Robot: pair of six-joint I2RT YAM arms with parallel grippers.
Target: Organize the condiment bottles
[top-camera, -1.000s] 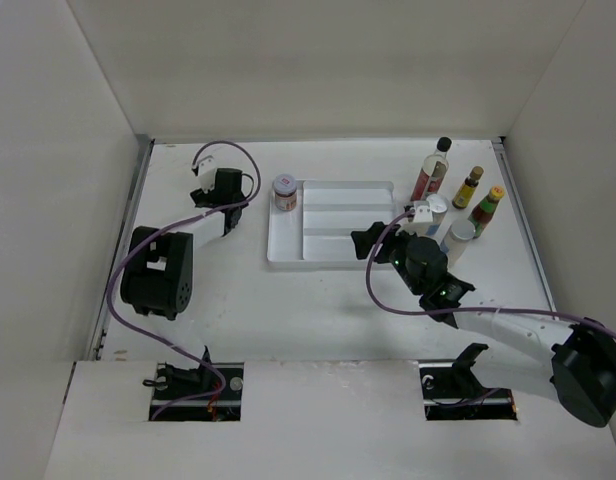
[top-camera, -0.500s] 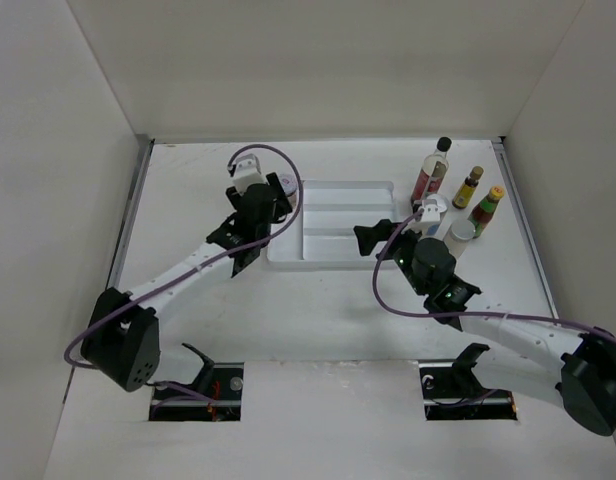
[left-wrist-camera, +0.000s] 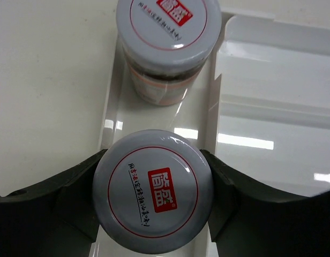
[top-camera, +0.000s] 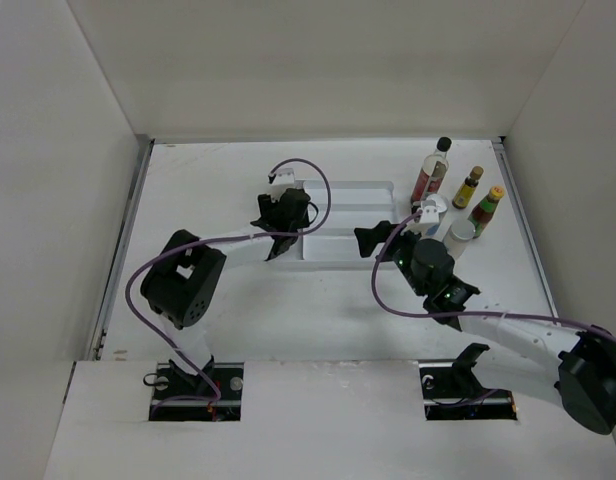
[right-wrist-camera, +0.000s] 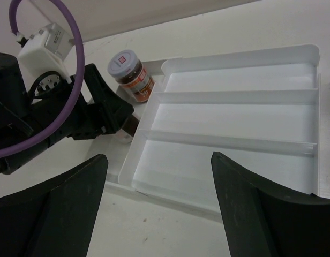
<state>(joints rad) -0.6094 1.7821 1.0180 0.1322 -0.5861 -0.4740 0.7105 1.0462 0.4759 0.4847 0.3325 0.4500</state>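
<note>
Left wrist view gave me the clearest read. The left gripper [left-wrist-camera: 153,199] was clamped on a jar [left-wrist-camera: 153,190], with a finger [left-wrist-camera: 68,199] pressed to each side of its pale lid. That jar sat over the near end of the narrow left slot of the tray [left-wrist-camera: 272,80]; I could not tell whether it touched the floor. A second jar [left-wrist-camera: 165,32] stood upright in the same slot, just beyond the held one and apart from it.

On the right wrist view, the right gripper [right-wrist-camera: 159,214] had its jaws wide apart around nothing, by the tray's right side.

From above, a black-capped bottle [top-camera: 431,172], a yellow-capped bottle [top-camera: 469,187], a red-labelled bottle [top-camera: 487,208] and a shaker [top-camera: 458,232] clustered right of the tray.
</note>
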